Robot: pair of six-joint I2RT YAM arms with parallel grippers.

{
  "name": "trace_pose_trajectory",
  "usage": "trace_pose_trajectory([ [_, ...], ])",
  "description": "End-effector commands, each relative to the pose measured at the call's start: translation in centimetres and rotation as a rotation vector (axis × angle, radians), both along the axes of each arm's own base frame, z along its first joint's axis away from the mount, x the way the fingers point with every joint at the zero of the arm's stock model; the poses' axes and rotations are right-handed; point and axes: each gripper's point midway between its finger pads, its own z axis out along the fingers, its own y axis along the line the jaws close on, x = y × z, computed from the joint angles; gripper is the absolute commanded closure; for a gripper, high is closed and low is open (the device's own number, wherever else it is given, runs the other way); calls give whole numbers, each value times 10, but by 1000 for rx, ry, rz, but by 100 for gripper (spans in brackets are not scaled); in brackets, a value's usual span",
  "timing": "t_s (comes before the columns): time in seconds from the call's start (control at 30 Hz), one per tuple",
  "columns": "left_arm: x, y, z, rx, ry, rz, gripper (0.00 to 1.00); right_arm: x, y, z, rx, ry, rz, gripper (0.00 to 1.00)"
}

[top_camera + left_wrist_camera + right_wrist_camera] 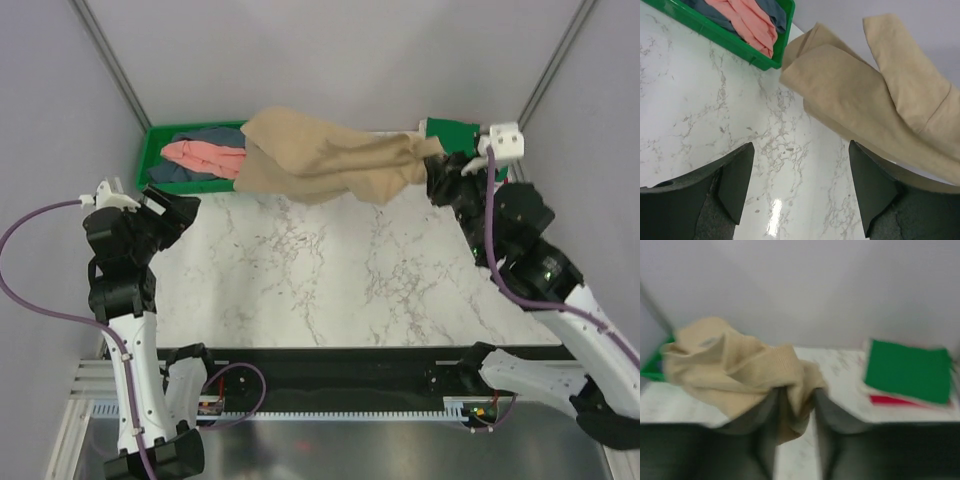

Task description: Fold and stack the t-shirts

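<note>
My right gripper (437,160) is opening, letting go of the collar end of a tan-beige t-shirt (320,155), still lifted, stretched from the green tray toward the right. The shirt also shows in the right wrist view (735,365), between the fingers, and in the left wrist view (875,95). A salmon pink shirt (205,157) and a grey-blue shirt (205,137) lie in the green plastic tray (152,152). A folded dark green shirt (907,371) lies on a red one (890,400) at the far right. My left gripper (172,205) is open and empty over the marble table.
The marble tabletop (330,270) spreads between the arms. The tray stands at the back left, against grey walls. The folded stack (450,131) sits at the back right, beside my right arm.
</note>
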Motion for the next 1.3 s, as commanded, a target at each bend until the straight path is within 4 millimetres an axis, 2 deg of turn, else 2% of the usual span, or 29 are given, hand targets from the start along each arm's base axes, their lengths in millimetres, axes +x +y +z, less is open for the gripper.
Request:
trace_pose_trajectory([
  [0.0,-17,-3,-21,71,50,-38,17,18,-85,-128,-18,189,-457,37],
  [0.03,-21,-4,-29,70,59,-39,17,17,-113,-160,-5,253,-551,9],
  [0.07,-23,-5,-31,72,57,-39,16,10,-129,-208,-17,332,-590,2],
  [0.1,-27,-6,-31,84,44,-44,16,10,-128,-234,71,403,-564,2],
  [0.13,-29,-6,-37,87,53,-45,16,9,-153,-257,106,463,-626,2],
  [0.17,-30,-6,-40,94,58,-47,16,4,-163,-277,132,511,-638,2],
  [0.23,-31,-4,-44,126,74,-56,16,5,-174,-281,229,540,-625,2],
  [0.3,-34,-3,-51,165,110,-74,17,12,-166,-255,261,480,-548,2],
  [0.37,-39,1,-53,202,126,-61,18,26,-135,-230,282,458,-372,2],
  [0.4,-40,1,-54,207,127,-57,18,29,-120,-226,288,470,-306,2],
  [0.43,-43,-1,-58,208,126,-60,17,33,-96,-220,297,477,-201,2],
  [0.47,-43,1,-61,211,127,-46,17,42,-78,-222,280,500,-151,2],
  [0.5,-43,2,-64,212,128,-40,17,38,-40,-224,240,520,-48,2],
  [0.57,-44,3,-73,204,144,-36,17,54,0,-237,127,556,-3,2],
  [0.6,-43,2,-73,204,141,-38,17,51,31,-242,82,577,67,2],
  [0.63,-42,2,-75,202,141,-42,17,67,53,-255,47,620,93,2],
  [0.7,-39,0,-76,194,141,-55,18,77,86,-267,16,656,181,7],
  [0.73,-38,-1,-77,190,145,-64,18,98,105,-278,-5,682,197,9],
  [0.8,-37,-3,-79,182,149,-81,20,115,124,-291,-43,708,219,16],
  [0.83,-36,-4,-79,180,148,-83,20,133,145,-299,-54,724,255,20],
  [0.87,-37,-4,-79,178,144,-81,21,142,154,-304,-80,723,268,27],
  [0.9,-37,-5,-80,175,144,-80,21,150,162,-310,-100,728,275,29],
  [0.93,-37,-4,-79,173,139,-78,21,166,176,-321,-117,734,279,30],
  [1.13,-36,-4,-82,168,148,-71,22,216,217,-368,-217,749,284,36],
  [1.27,-35,-4,-83,164,153,-74,23,237,227,-390,-276,735,227,38],
])
